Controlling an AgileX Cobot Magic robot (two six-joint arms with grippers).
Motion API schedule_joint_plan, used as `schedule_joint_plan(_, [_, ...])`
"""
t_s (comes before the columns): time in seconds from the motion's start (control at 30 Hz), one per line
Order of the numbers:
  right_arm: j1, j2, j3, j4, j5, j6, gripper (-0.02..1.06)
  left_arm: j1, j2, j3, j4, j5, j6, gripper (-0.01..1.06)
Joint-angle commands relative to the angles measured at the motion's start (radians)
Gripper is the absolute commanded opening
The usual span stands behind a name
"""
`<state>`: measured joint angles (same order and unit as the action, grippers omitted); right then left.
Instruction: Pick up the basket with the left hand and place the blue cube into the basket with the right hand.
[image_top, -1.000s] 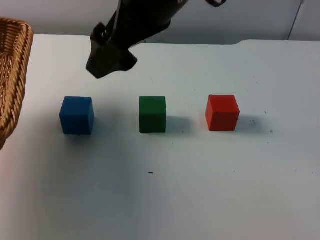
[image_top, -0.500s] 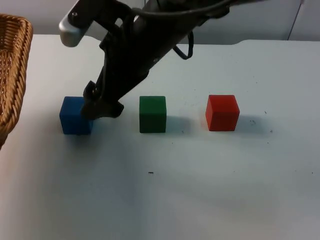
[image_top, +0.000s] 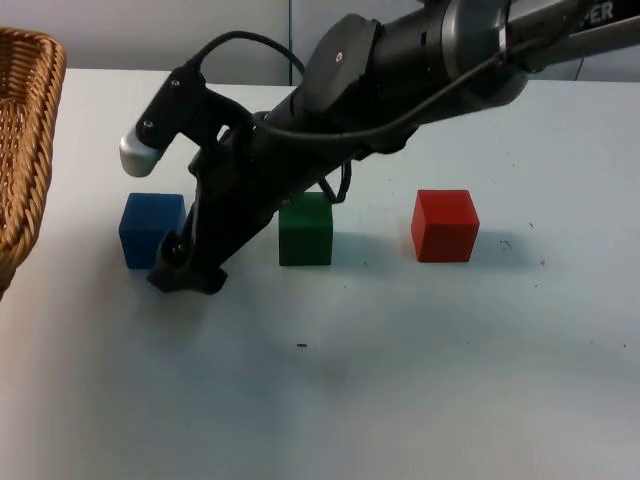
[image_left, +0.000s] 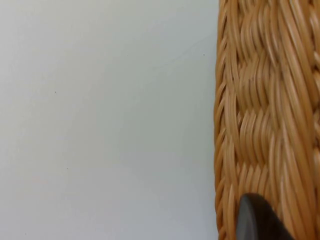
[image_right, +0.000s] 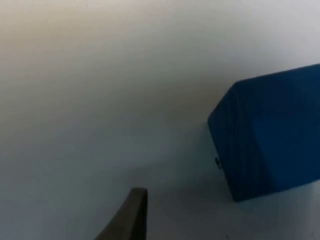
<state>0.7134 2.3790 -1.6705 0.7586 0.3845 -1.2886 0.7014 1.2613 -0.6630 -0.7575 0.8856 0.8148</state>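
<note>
Your right gripper (image_top: 185, 272) is down at the blue cube (image_top: 151, 228), left of the green cube (image_top: 305, 228), jaw state unclear; it looks light, stiff and smooth, so pinch 2 opposite flat faces squarely, while the left gripper (image_left: 257, 220) grips the basket (image_top: 25, 140).

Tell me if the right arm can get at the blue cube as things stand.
Probably yes. The right gripper is down at the table right beside the blue cube, on its near right corner, with nothing between them. The green cube stands apart, behind the arm. Whether the fingers straddle the cube cannot be told.
</note>
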Motion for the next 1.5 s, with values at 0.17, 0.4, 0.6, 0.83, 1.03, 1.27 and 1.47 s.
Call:
schedule_joint_plan(0.17, [0.003, 0.068, -0.065, 0.147, 0.009, -0.105, 1.03, 0.004, -0.004, -0.010, -0.046, 0.011, 0.006, 0.00])
schedule_joint_plan(0.4, [0.003, 0.080, -0.077, 0.163, -0.029, -0.108, 1.02, 0.004, -0.004, -0.010, -0.048, 0.015, 0.006, 0.00])
schedule_joint_plan(0.6, [0.003, 0.080, -0.077, 0.163, -0.045, -0.100, 0.82, 0.004, -0.004, -0.010, -0.052, 0.017, 0.006, 0.00])
schedule_joint_plan(0.83, [0.003, 0.080, -0.077, 0.163, -0.080, -0.072, 0.24, 0.004, -0.004, -0.010, -0.052, 0.023, 0.006, 0.00])
schedule_joint_plan(1.03, [0.003, 0.078, -0.077, 0.163, -0.082, -0.070, 0.00, 0.004, -0.004, -0.010, -0.052, 0.023, 0.006, 0.00])
schedule_joint_plan(1.27, [0.003, 0.040, -0.077, 0.155, -0.080, -0.011, 0.00, 0.002, -0.004, -0.010, -0.052, 0.023, 0.006, 0.00])
schedule_joint_plan(1.47, [0.000, -0.054, -0.077, 0.042, -0.064, 0.132, 0.00, 0.002, -0.004, -0.010, -0.052, 0.025, 0.006, 0.00])
